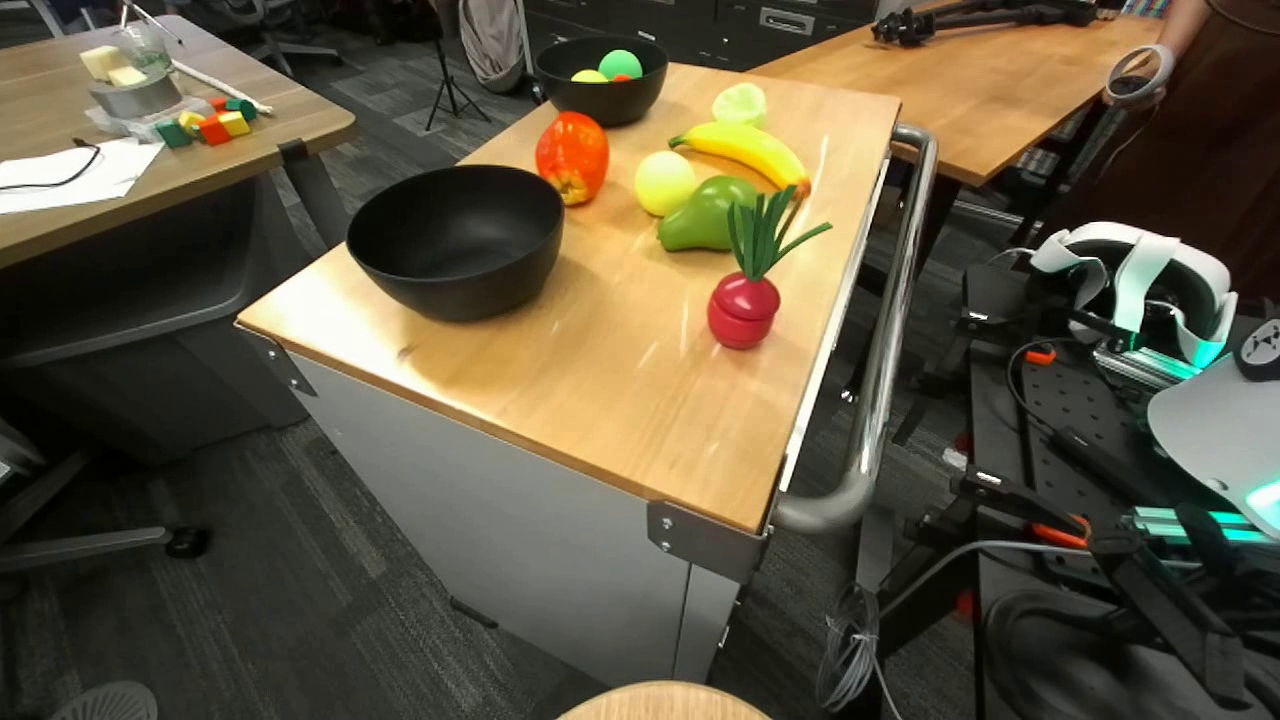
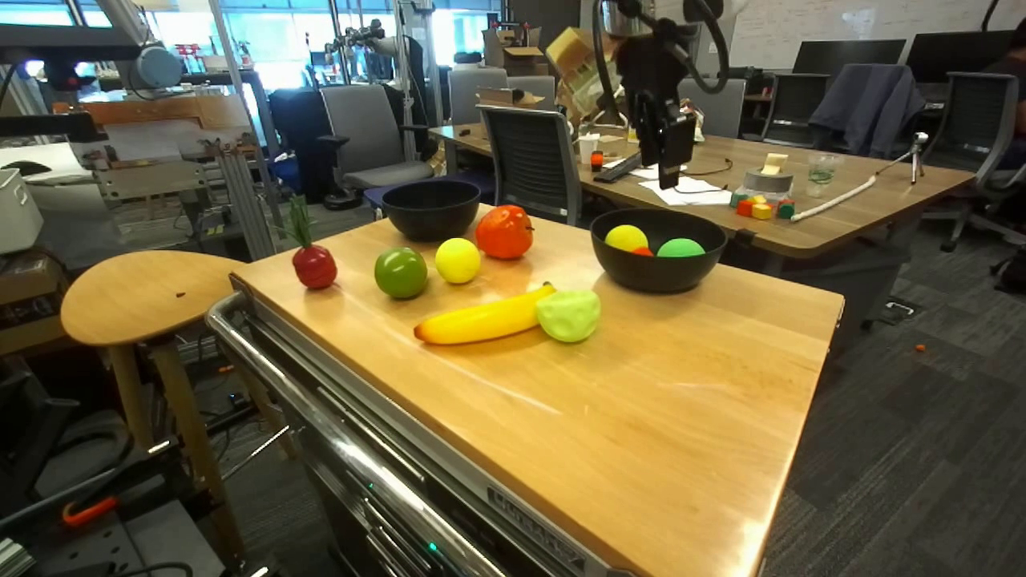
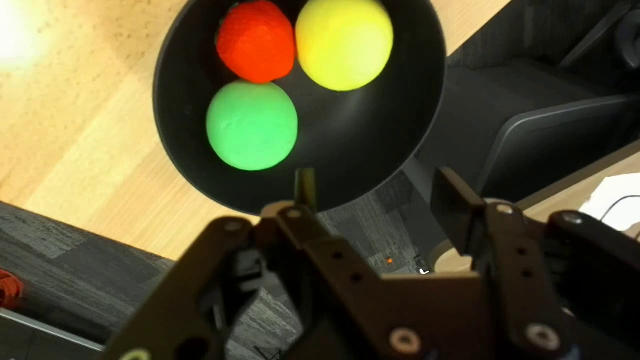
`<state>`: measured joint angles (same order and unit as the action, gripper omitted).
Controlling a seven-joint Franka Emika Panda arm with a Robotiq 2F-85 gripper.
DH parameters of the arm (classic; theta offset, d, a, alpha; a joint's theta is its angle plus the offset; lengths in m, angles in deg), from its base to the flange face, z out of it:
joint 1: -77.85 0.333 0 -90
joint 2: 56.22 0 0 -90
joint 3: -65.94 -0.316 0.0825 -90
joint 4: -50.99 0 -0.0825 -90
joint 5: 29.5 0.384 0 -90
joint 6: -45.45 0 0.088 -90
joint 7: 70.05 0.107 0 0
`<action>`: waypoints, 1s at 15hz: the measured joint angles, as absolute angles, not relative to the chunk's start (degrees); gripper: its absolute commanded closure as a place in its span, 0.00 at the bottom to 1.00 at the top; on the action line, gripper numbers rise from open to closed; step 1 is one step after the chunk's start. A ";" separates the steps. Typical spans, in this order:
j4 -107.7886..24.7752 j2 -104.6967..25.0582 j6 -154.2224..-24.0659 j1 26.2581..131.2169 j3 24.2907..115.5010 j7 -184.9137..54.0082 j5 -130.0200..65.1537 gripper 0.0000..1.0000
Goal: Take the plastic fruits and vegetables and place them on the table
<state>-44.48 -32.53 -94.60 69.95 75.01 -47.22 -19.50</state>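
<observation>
Three pieces of toy produce lie in a black bowl (image 3: 350, 137) in the wrist view, a red piece (image 3: 255, 42) close beside both a yellow piece (image 3: 345, 45) and a green piece (image 3: 252, 125); the bowl stands by the edge of the light-wood table (image 3: 100, 180); the gripper (image 3: 376, 187) has its fingers (image 3: 452, 200) set wide apart, bowl rim and dark floor (image 3: 380, 227) showing through the gap.

In an exterior view the gripper hangs fingers down, higher than that bowl and apart from it; on the table a banana (image 2: 481, 316) lies just beside a yellow-green piece (image 2: 569, 315); farther back sit a yellow ball (image 2: 458, 260) and an orange-red piece (image 2: 504, 232); in both exterior views the orange-red piece lies between the black bowl and the second bowl (image 2: 429, 220); off the table's side stands a round wooden stool (image 2: 144, 292).

In an exterior view a red radish (image 1: 743, 310) stands upright, green leaves on top, on the side where the metal bar (image 1: 895, 330) runs; a green pear (image 1: 708, 215) lies on its side near the yellow ball, whether touching I cannot tell; a white headset (image 1: 1145, 270) sits beyond the bar.
</observation>
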 measured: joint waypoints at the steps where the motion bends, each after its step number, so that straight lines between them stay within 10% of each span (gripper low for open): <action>1: -42.94 -30.63 -94.30 69.95 75.39 -46.84 -19.83 0.71; 7: -36.56 -23.48 -91.73 69.94 76.94 -44.79 -21.67 0.69; 15: -35.50 -21.94 -88.09 70.01 77.59 -43.66 -24.26 0.07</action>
